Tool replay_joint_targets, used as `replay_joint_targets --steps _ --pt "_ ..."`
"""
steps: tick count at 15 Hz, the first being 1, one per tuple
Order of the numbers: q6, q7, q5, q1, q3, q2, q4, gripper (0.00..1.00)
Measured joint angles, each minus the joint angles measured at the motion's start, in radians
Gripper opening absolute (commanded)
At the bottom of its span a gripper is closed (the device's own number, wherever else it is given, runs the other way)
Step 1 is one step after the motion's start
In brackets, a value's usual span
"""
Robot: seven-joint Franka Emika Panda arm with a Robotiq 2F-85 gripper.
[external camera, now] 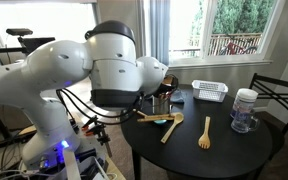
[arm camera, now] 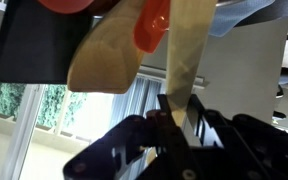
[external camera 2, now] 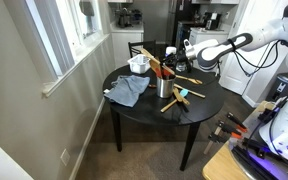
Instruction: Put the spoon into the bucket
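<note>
Spoon (arm camera: pixel 181 75), pale wood, is clenched by its handle between the fingers (arm camera: pixel 144 130) at the centre of the wrist view, held above the desk (external camera 2: pixel 199 108). The bucket (external camera 2: pixel 167 88) stands mid-frame in an exterior view. Bring the spoon upright over the bucket's mouth and lower it inside before letting go. A slanted entry could tip the light pail.

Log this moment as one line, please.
hand: shut on wooden spoon | spoon: raised near bucket | bucket: upright on round table

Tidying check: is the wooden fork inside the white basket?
No, the fork lies flat on the table, apart from the basket.
</note>
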Motion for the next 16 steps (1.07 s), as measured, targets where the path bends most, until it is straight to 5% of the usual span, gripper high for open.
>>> replay_joint_targets --steps 10,16 --pt "-0.027 -0.007 -0.204 -0.043 0.0 0.191 0.064 0.11" --pt "-0.016 -0.007 -0.234 -0.043 0.0 0.203 0.059 0.11"
